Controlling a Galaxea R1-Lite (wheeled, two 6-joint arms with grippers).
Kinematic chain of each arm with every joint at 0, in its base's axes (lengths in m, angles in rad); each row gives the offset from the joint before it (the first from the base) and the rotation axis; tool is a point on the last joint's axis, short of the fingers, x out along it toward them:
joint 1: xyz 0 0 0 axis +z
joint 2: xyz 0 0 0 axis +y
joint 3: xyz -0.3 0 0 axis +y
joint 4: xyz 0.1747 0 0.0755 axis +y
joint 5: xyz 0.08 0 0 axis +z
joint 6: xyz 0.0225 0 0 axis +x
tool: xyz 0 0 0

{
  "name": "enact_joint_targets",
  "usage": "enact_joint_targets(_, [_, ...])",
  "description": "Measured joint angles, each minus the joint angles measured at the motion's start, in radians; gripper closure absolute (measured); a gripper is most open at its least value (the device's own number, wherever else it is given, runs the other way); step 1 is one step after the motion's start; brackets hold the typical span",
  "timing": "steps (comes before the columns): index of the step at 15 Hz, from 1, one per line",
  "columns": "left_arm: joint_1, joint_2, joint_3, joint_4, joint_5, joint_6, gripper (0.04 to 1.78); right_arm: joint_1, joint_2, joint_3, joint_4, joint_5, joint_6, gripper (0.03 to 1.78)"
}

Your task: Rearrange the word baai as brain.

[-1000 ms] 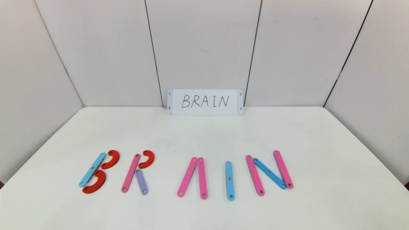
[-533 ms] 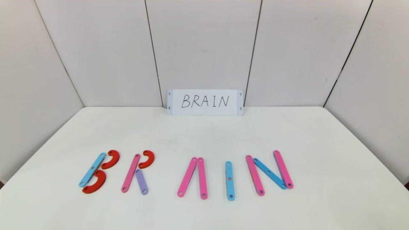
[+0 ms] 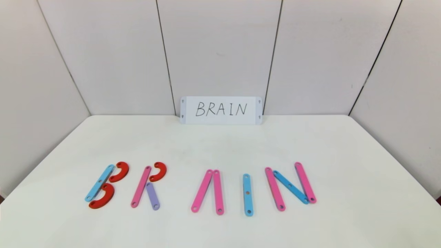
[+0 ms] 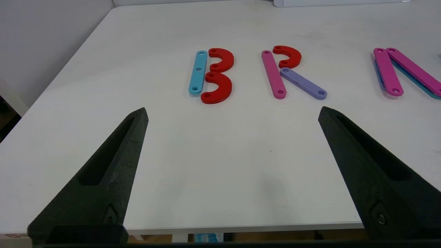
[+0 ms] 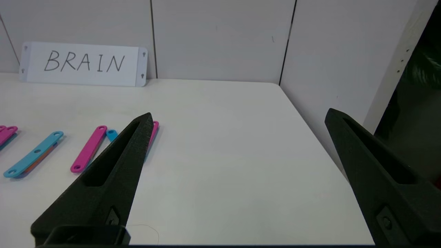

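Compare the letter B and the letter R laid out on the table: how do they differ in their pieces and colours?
1. The letter B has a blue upright; the letter R has a pink one.
2. The B carries two red curves, one above the other; the R carries only one, at its top.
3. The R has a slanted purple bar as its leg; the B has none.

Both lie flat on the table, built from holed plastic pieces with red curves.

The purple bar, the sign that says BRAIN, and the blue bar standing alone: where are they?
purple bar (image 3: 152, 196): head view, middle of the R's slanted leg.
sign (image 3: 221, 110): head view, middle of the white card, on the writing.
blue bar (image 3: 247, 194): head view, near its middle hole, the letter I.
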Motion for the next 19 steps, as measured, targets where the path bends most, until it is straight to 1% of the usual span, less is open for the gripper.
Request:
enact_joint_targets(1, [0.000,0.000,0.000,0.000,0.000,0.000,0.09,0.000,0.000,0.000,0.004,0.001,0.000,0.07])
enact_joint_targets(2, [0.000,0.000,0.000,0.000,0.000,0.000,0.09,-0.001,0.000,0.000,0.017,0.011,-0.003,0.07])
enact_joint_targets(3, [0.000,0.000,0.000,0.000,0.000,0.000,0.09,-0.001,0.000,0.000,0.034,0.024,-0.007,0.07])
enact_joint_targets(4, [0.000,0.000,0.000,0.000,0.000,0.000,0.09,-0.001,0.000,0.000,0.055,0.047,-0.003,0.07])
enact_joint_targets(5, [0.000,0.000,0.000,0.000,0.000,0.000,0.09,0.000,0.000,0.000,0.093,0.064,-0.001,0.07])
enact_joint_targets(6, [0.000,0.000,0.000,0.000,0.000,0.000,0.09,0.000,0.000,0.000,0.138,0.070,-0.001,0.07])
enact_joint_targets(7, [0.000,0.000,0.000,0.000,0.000,0.000,0.09,0.000,0.000,0.000,0.186,0.070,-0.001,0.07])
enact_joint_targets(8, [0.000,0.000,0.000,0.000,0.000,0.000,0.09,0.000,0.000,0.000,0.206,0.070,0.000,0.07])
enact_joint_targets(11, [0.000,0.000,0.000,0.000,-0.001,0.000,0.09,0.000,0.000,0.000,0.205,0.070,0.020,0.07])
enact_joint_targets(19, [0.000,0.000,0.000,0.000,0.000,0.000,0.09,0.000,0.001,-0.001,0.206,0.064,0.024,0.07])
